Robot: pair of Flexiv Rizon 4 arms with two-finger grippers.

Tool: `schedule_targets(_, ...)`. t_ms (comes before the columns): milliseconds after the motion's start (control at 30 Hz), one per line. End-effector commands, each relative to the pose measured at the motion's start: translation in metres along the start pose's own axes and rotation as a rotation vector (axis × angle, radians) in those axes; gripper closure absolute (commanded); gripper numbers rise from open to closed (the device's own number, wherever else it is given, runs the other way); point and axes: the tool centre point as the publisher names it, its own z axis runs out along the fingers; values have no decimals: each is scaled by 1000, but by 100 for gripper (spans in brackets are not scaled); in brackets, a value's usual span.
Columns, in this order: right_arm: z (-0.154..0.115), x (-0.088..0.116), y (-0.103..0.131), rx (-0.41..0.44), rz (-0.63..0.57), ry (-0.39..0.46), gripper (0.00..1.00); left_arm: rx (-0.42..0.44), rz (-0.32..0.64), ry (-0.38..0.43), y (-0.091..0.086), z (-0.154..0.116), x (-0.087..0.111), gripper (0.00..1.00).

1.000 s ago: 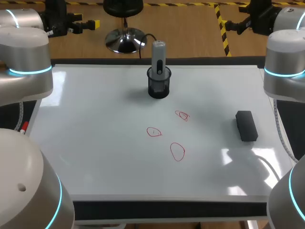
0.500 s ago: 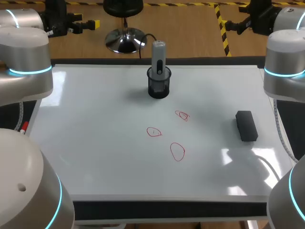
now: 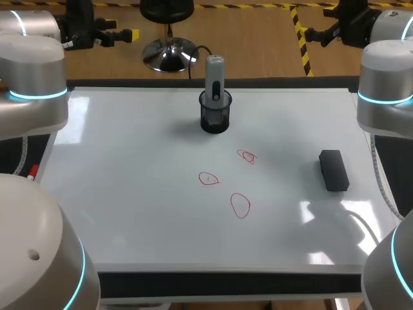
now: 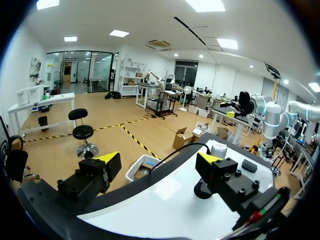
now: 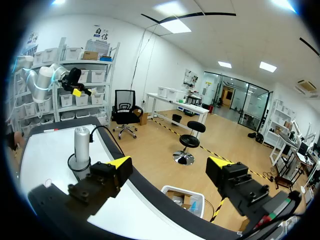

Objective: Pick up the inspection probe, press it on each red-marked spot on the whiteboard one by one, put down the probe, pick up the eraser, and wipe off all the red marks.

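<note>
The inspection probe (image 3: 215, 74) stands in a black holder (image 3: 215, 117) near the whiteboard's (image 3: 142, 213) far edge, so its lower end and tip are hidden inside. In the left wrist view a finger of the left gripper (image 4: 157, 160) covers all but the probe's top. Whatever sits inside the red marks (image 3: 247, 156) is too small to tell. My left arm (image 3: 32, 258) and right arm (image 3: 390, 271) cover the whiteboard's near corners. A red-ended object (image 3: 31, 172) at its left edge is mostly hidden.

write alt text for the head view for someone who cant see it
A whiteboard with the grey inspection probe standing upright in a black holder near its far edge. Three red marks sit near the middle, a black eraser lies to their right, and the left arm and right arm are at the sides, touching nothing.
</note>
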Motion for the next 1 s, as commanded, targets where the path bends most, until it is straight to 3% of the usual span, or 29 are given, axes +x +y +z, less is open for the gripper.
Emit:
schedule_targets(33, 0, 0, 0, 0, 0, 0, 0, 2, 12, 30, 1, 1, 0, 0)
schedule_targets(1000, 0, 0, 0, 0, 0, 0, 0, -20, 116, 320, 21, 9, 39, 0)
